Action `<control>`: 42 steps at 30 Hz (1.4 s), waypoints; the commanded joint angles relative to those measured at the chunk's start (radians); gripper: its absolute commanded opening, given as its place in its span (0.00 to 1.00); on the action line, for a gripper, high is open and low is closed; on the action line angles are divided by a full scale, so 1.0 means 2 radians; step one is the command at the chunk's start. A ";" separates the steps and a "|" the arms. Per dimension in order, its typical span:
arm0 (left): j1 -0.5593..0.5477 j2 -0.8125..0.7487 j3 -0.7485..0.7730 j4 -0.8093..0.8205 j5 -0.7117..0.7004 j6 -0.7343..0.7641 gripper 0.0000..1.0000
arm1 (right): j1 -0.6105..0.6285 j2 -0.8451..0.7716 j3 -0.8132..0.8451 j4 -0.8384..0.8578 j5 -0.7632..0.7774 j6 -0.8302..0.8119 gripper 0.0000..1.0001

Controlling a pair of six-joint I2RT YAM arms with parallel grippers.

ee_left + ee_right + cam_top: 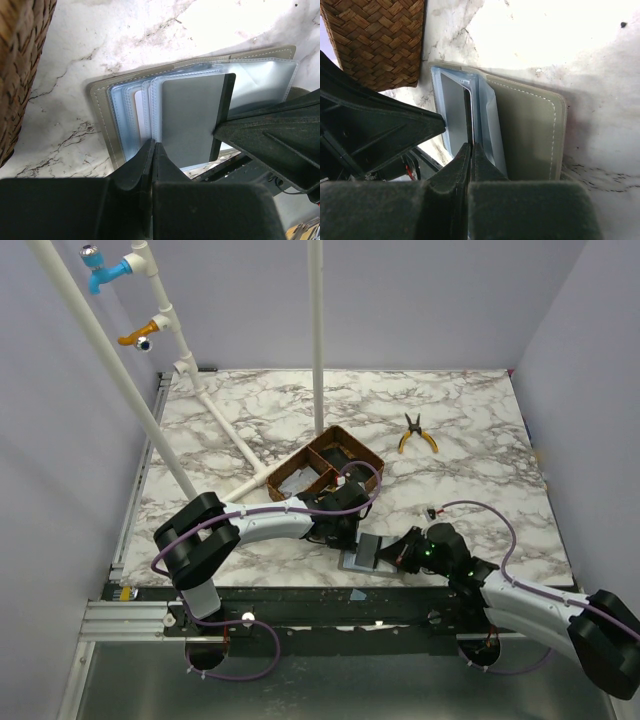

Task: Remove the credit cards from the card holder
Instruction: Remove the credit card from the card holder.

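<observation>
- My right gripper is pinched shut on the edge of a grey credit card in the open card holder, at the worktop's near edge.
- My left gripper clamps the card holder's clear sleeves from the opposite side.
- Next, I reckon: draw the card straight out, with the sleeves pinned.
- The woven tray sits just behind; the pliers lie well apart.

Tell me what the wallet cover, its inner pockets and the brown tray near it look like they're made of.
The card holder has a matte grey-green cover, leather or a leather-like fabric by its look, with pale stitching along the edge. Its inner sleeves seem to be clear soft plastic, see-through and glossy. The tray looks woven from brown fibre, going by its basket-weave pattern.
</observation>
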State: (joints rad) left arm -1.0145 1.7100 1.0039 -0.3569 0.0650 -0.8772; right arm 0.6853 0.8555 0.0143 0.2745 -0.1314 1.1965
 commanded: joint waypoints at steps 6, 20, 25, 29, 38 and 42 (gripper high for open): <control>0.005 0.027 -0.021 -0.049 -0.045 0.011 0.00 | -0.004 -0.033 -0.040 -0.060 0.032 -0.007 0.01; 0.005 0.026 -0.020 -0.052 -0.046 0.011 0.00 | -0.004 -0.069 -0.009 -0.172 0.053 -0.005 0.01; 0.005 0.026 -0.020 -0.052 -0.046 0.011 0.00 | -0.004 -0.067 0.025 -0.212 0.060 -0.010 0.01; 0.005 0.024 -0.019 -0.054 -0.047 0.012 0.00 | -0.004 -0.088 0.032 -0.231 0.064 -0.009 0.01; 0.005 0.023 -0.018 -0.055 -0.045 0.014 0.00 | -0.004 -0.120 0.057 -0.297 0.087 -0.013 0.01; 0.005 0.021 -0.019 -0.053 -0.045 0.013 0.00 | -0.004 -0.130 0.069 -0.324 0.097 -0.020 0.01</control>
State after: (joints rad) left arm -1.0145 1.7100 1.0039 -0.3573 0.0647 -0.8776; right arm 0.6849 0.6136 0.1192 -0.2420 -0.0074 1.1873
